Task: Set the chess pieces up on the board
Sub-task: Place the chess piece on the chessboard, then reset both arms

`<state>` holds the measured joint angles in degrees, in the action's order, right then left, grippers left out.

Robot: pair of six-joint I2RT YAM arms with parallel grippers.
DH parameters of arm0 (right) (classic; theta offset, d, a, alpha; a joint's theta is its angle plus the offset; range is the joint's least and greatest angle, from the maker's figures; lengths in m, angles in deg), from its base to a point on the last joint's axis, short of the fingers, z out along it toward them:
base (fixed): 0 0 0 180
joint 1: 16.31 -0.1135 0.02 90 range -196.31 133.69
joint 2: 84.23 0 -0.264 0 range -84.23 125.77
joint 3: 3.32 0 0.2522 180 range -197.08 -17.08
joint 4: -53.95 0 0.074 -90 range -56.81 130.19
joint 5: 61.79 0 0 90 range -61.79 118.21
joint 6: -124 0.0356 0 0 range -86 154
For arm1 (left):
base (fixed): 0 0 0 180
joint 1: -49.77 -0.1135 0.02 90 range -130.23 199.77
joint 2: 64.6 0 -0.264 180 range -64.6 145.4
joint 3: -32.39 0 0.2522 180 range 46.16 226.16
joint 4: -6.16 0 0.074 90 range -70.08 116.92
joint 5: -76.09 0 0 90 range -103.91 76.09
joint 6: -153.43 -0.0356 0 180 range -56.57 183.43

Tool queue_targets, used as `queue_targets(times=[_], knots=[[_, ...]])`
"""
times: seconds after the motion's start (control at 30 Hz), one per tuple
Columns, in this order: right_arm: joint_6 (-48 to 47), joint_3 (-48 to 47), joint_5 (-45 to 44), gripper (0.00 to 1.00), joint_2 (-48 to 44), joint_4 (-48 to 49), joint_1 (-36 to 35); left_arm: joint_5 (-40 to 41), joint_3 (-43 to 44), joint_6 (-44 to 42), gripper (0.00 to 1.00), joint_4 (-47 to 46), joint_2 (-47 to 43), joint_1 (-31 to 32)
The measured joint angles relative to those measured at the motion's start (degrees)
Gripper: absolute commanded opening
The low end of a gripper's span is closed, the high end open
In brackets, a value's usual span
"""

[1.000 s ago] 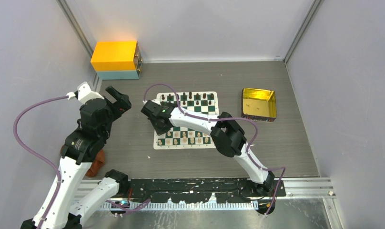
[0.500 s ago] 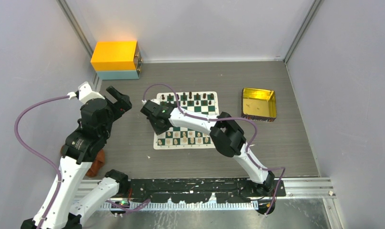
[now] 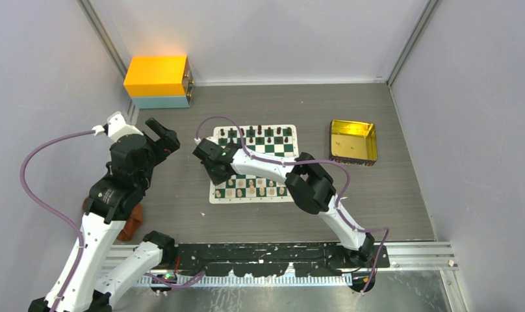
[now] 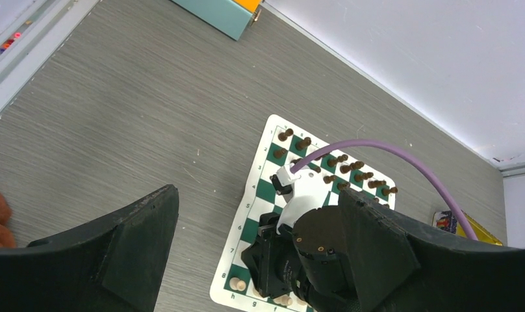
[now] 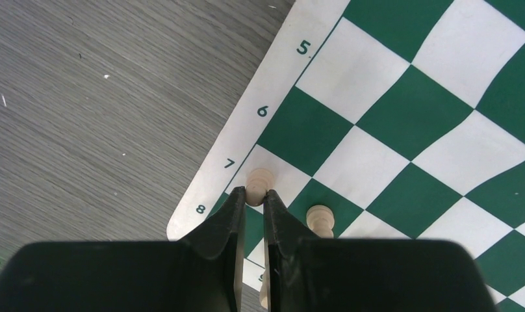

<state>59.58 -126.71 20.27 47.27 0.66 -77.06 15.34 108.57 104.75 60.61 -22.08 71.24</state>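
Two fingers of my right gripper (image 5: pixel 258 195) are pressed almost together on a pale pawn (image 5: pixel 259 179), whose round head pokes out just past their tips. Under those tips lies the board (image 5: pixel 403 123), at its edge column, on the white square next to the printed 7. I cannot tell whether the pawn stands on that square or hangs just above it. A second pale pawn (image 5: pixel 320 217) stands just beside my right-hand finger, on the neighbouring square and not touching the finger. Further back, a third pale piece (image 5: pixel 266 296) shows in the narrow gap between the fingers. My left gripper (image 4: pixel 256 201) hangs well off the board's left side, its fingers spread wide and holding nothing. Beyond them the dark pieces (image 4: pixel 357 165) line the board's far rows.
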Motion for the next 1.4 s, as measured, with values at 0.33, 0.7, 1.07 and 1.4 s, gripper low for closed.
queue_targets(times=[0.33, 0.7, 1.07, 1.4], knots=[[-0.02, 1.53, 0.09, 0.28, -0.74, 1.40, 0.00, -0.42, -0.90, 0.04, 0.93, -0.02, 0.07, 0.00], [-1.42, 1.84, 0.07, 0.33, -0.74, 0.48, 0.02, -0.37, -0.90, 0.15, 0.94, -0.09, 0.39, 0.00], [-4.70, -6.73, -0.09, 0.35, -0.98, -4.68, 0.15, 1.40, 4.57, -1.16, 0.96, -0.17, 5.27, 0.00], [-6.97, -10.01, -3.15, 0.37, -15.15, -7.28, 8.68, 5.16, 12.44, -6.25, 1.00, -9.29, 18.71, 0.00]])
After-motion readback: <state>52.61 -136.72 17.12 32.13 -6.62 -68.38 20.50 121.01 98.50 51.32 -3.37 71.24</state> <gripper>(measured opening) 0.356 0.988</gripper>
